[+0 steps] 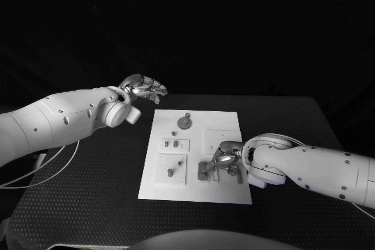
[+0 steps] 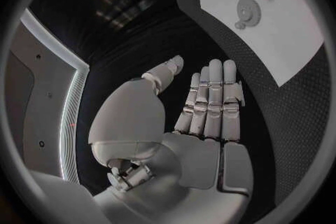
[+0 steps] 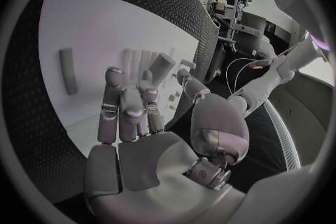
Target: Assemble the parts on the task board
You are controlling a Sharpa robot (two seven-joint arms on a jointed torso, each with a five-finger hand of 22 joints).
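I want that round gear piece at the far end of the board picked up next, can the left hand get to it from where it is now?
Probably yes. The left hand hangs open off the task board's far left corner, holding nothing, and the round gear piece lies flat nearby with bare board around it. The right hand works nearer the robot, out of the way.

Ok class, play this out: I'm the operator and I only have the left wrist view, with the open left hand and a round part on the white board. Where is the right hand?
Observer: In the head view the right hand is over the near right area of the task board.
Operator: Is it holding a part?
Observer: I cannot tell. In the right wrist view its fingers rise in front of some upright parts, with the thumb held apart.
Operator: Is anything lying flat near it?
Observer: Yes, a bar-shaped part lies on the board, apart from the hand.
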